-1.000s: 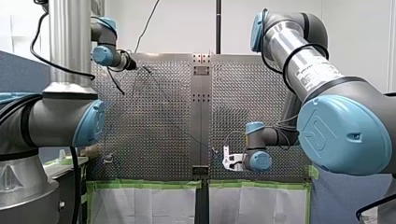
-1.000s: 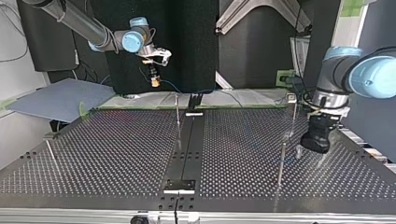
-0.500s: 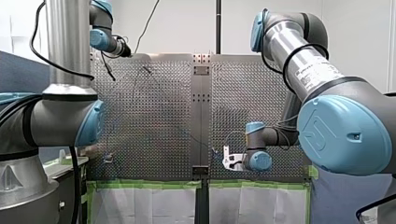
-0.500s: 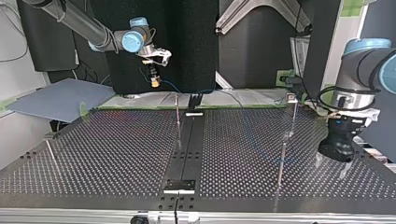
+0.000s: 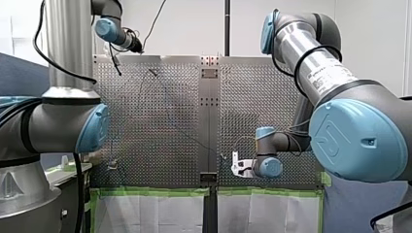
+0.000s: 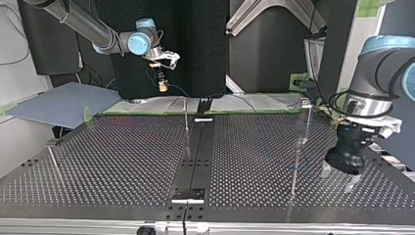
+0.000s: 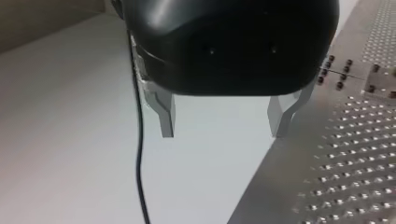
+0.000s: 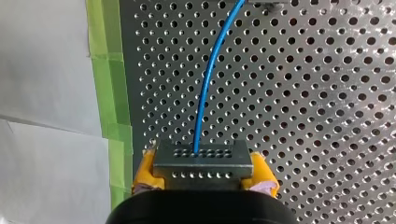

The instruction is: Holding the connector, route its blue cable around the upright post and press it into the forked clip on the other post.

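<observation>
Perforated metal forms the surface (image 6: pixel 122 161), with green tape (image 8: pixel 109 93) along one edge. My right hand (image 8: pixel 201 169) is clamped on the connector (image 8: pixel 201 158), yellow pads (image 8: pixel 145 168) pinching both sides, raised near that taped edge at about eleven o'clock in the top view. The blue cable (image 8: pixel 208 84) leaves the connector and runs ahead of the hand over the holes. My left hand (image 7: pixel 224 133) hangs at about four o'clock in the top view, metal fingers (image 7: pixel 167 116) wide apart, nothing between them.

By my reading the holding and the loop are done: as far as I can follow the cable it rounds the near post, so only the press into the clip is left. A far post (image 6: pixel 186 117) stands at twelve o'clock of the surface's middle and a near post (image 6: pixel 295 166) at three o'clock, but the forked clip is too small to pick out, and the cable's far course fades against the holes.
</observation>
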